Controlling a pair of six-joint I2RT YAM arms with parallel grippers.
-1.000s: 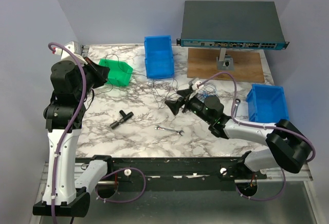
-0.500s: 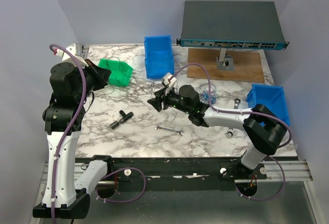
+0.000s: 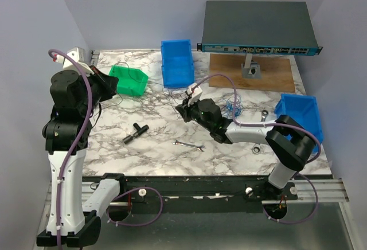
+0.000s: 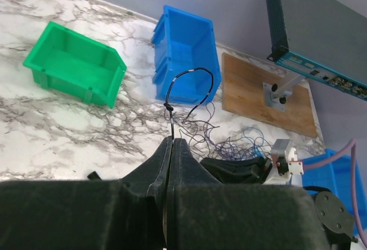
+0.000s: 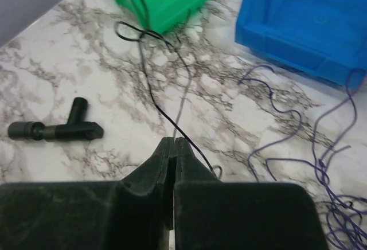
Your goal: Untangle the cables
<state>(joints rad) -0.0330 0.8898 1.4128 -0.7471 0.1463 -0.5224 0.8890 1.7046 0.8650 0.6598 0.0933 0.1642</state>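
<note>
The cables lie as a loose tangle of blue strands (image 3: 232, 105) and black strands (image 3: 171, 95) at mid-table. My left gripper (image 3: 117, 85) is raised beside the green bin, shut on a black cable (image 4: 189, 73) that loops up out of its tips (image 4: 172, 141). Low over the marble at the tangle's left edge, my right gripper (image 3: 181, 111) is shut. A thin pale strand (image 5: 183, 106) runs straight into its tips (image 5: 174, 141). A black cable (image 5: 152, 92) passes just right of them, and bluish strands (image 5: 287, 164) lie further right.
A green bin (image 3: 131, 79) and a blue bin (image 3: 176, 62) stand at the back, with another blue bin (image 3: 298, 115) at the right. A black T-shaped part (image 3: 135, 131) and a silver wrench (image 3: 189, 145) lie in front. A network switch (image 3: 258, 27) overhangs a wooden board (image 3: 252, 72).
My right gripper moved slightly left and down at the tangle's left edge and closed. The left arm shifted slightly left, still holding its black cable.
</note>
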